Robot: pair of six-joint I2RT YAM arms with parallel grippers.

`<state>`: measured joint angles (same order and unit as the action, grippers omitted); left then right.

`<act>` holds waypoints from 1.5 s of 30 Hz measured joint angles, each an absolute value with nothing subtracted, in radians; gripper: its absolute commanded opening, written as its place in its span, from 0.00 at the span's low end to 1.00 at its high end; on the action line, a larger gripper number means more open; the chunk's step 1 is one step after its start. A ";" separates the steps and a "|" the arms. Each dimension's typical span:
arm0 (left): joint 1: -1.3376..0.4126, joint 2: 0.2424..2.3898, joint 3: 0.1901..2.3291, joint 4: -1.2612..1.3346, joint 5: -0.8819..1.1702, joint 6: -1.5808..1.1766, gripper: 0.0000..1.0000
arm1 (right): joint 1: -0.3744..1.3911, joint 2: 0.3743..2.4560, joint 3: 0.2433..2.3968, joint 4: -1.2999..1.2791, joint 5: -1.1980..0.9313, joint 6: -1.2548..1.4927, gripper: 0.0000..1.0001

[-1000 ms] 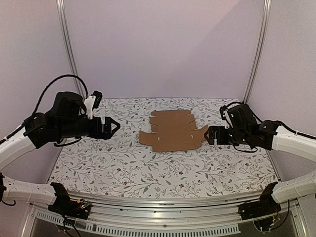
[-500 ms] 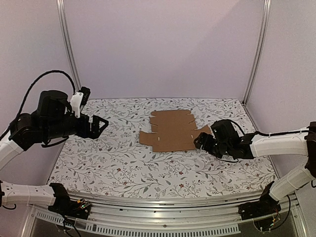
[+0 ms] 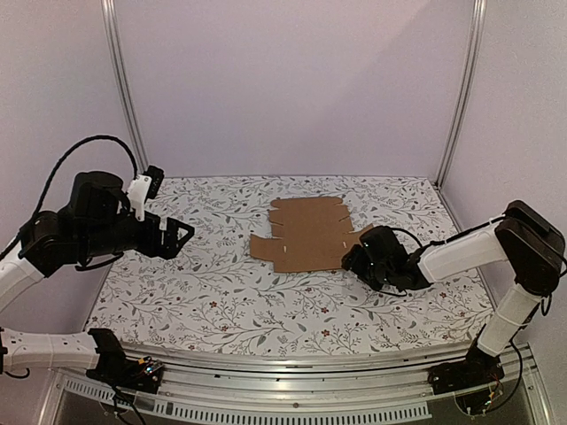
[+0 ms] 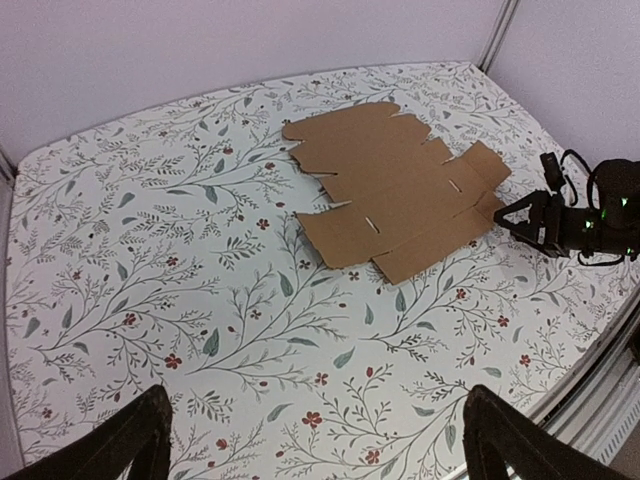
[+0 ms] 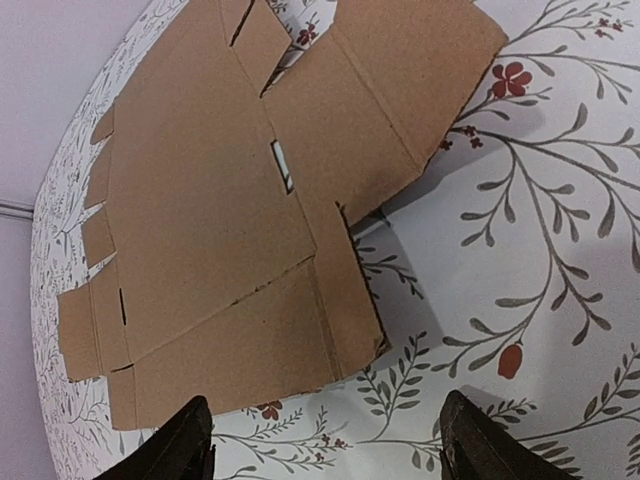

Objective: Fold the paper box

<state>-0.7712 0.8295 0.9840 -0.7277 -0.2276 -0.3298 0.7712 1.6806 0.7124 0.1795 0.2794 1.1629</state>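
The paper box is a flat, unfolded brown cardboard cutout with flaps and small slots, lying on the floral table a little right of the middle. It also shows in the left wrist view and in the right wrist view. My right gripper is open and empty, low over the table, just off the box's near right edge. My left gripper is open and empty, held above the table well to the left of the box.
The floral tablecloth covers the whole table. Pale walls and metal posts close in the back and sides. The metal front rail runs along the near edge.
My right gripper has dropped and moved left and nearer, to the box's near right edge. My left gripper has pulled back to the left, away from the box. The box has not moved.
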 measured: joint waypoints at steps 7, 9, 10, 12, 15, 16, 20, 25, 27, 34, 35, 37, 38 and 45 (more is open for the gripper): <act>-0.765 0.820 0.981 -0.727 -0.220 -0.329 1.00 | 0.771 1.764 0.739 0.275 0.306 1.200 0.58; -0.762 0.820 0.981 -0.727 -0.218 -0.329 1.00 | 0.769 1.788 0.746 0.311 0.306 1.211 0.52; -0.759 0.820 0.981 -0.727 -0.217 -0.329 0.99 | 0.767 1.797 0.747 0.326 0.305 1.216 0.51; -0.756 0.820 0.981 -0.727 -0.215 -0.329 1.00 | 0.765 1.807 0.747 0.344 0.306 1.222 0.49; -0.752 0.820 0.981 -0.727 -0.212 -0.328 1.00 | 0.763 1.815 0.746 0.357 0.309 1.229 0.42; -0.751 0.820 0.981 -0.727 -0.211 -0.328 1.00 | 0.763 1.816 0.745 0.360 0.311 1.230 0.39; -0.744 0.820 0.981 -0.727 -0.207 -0.328 0.99 | 0.763 1.817 0.733 0.364 0.319 1.233 0.27; -0.736 0.820 0.980 -0.727 -0.199 -0.328 1.00 | 0.762 1.817 0.719 0.368 0.335 1.227 0.11; -0.735 0.820 0.979 -0.728 -0.197 -0.328 1.00 | 0.761 1.817 0.714 0.368 0.343 1.224 0.08; -0.733 0.822 0.977 -0.727 -0.194 -0.328 0.99 | 0.759 1.809 0.708 0.376 0.371 1.205 0.00; -0.733 0.822 0.977 -0.727 -0.194 -0.328 1.00 | 0.759 1.806 0.707 0.380 0.374 1.202 0.00; -0.732 0.822 0.977 -0.727 -0.194 -0.328 0.99 | 0.759 1.803 0.707 0.387 0.380 1.198 0.00; -0.731 0.822 0.976 -0.727 -0.194 -0.328 1.00 | 0.759 1.799 0.705 0.390 0.382 1.194 0.00; -0.730 0.822 0.974 -0.727 -0.194 -0.328 1.00 | 0.758 1.745 0.685 0.411 0.367 1.147 0.00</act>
